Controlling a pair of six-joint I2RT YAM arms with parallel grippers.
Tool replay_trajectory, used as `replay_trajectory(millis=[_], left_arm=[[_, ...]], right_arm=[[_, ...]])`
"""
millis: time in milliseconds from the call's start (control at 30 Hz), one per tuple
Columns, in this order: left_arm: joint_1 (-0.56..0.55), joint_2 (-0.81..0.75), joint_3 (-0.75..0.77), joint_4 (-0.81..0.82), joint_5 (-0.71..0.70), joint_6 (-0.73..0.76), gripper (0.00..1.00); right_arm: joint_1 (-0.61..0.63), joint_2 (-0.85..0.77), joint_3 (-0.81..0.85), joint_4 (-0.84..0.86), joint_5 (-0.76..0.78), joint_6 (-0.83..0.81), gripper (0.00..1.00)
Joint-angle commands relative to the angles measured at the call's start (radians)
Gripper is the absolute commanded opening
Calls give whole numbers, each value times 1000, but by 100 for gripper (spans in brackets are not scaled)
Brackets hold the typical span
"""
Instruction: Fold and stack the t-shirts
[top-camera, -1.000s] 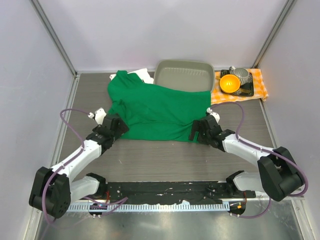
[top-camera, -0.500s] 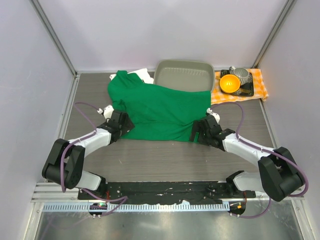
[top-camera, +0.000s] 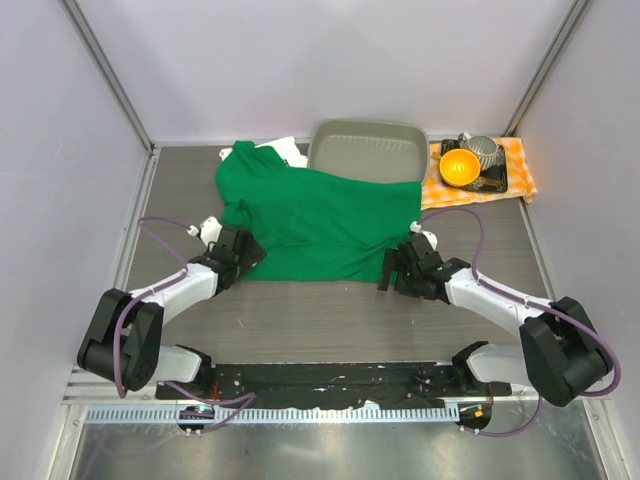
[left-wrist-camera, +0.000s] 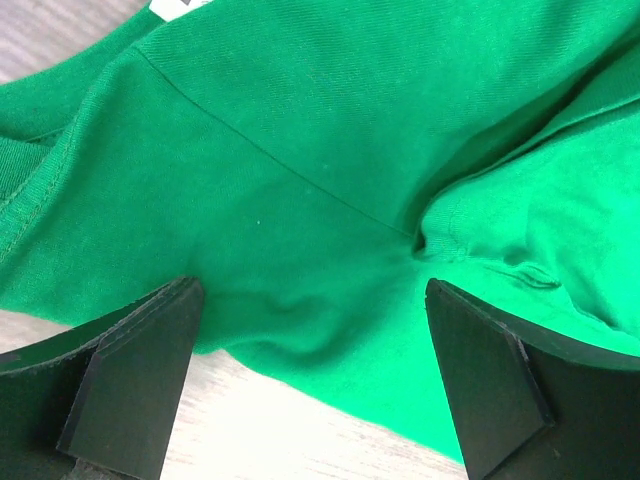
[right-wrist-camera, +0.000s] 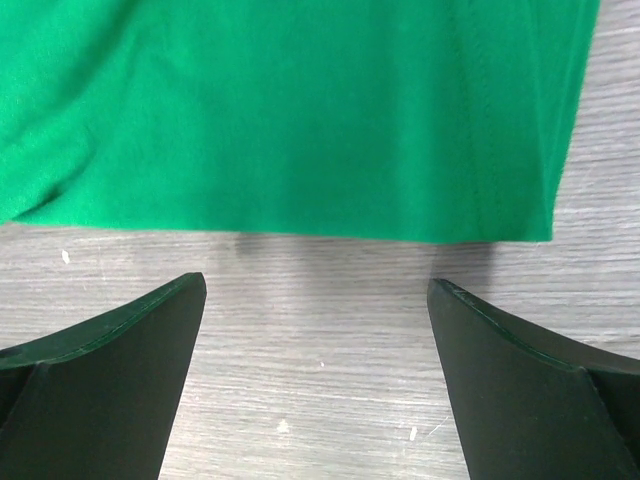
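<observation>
Counter (top-camera: 330, 320) of grey wood grain runs wall to wall, with a broad bare strip between the arm bases and the cloth, and a narrower one along the left wall. Across the middle lies the green t-shirt (top-camera: 320, 220), spread flat, its near hem a nearly straight line and its far edge reaching the near rim of the grey tray (top-camera: 365, 140). A checked cloth (top-camera: 518, 165) fills the far right corner, just beside the shirt's far right edge. A bit of the white t-shirt (top-camera: 285, 150) peeks out behind the green one, left of the tray. The left claw (left-wrist-camera: 310, 300) is spread wide over the rumpled sleeve seam at the shirt's near left edge. The right claw (right-wrist-camera: 315, 290) also stands wide apart, over bare counter just short of the hem's right corner, gripping nothing.
</observation>
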Motion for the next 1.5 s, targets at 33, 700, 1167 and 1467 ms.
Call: replay_trajectory(millis=[33, 700, 1167, 1467], left_arm=[[4, -51, -77, -238, 32, -78, 100], [4, -531, -159, -642, 22, -182, 100], [2, -507, 213, -671, 26, -27, 100], [17, -441, 296, -637, 32, -3, 100]], right_arm=[[30, -17, 6, -70, -2, 50, 100], [280, -20, 227, -268, 165, 41, 100], [429, 349, 482, 142, -81, -22, 100], [429, 515, 531, 247, -158, -8, 99]])
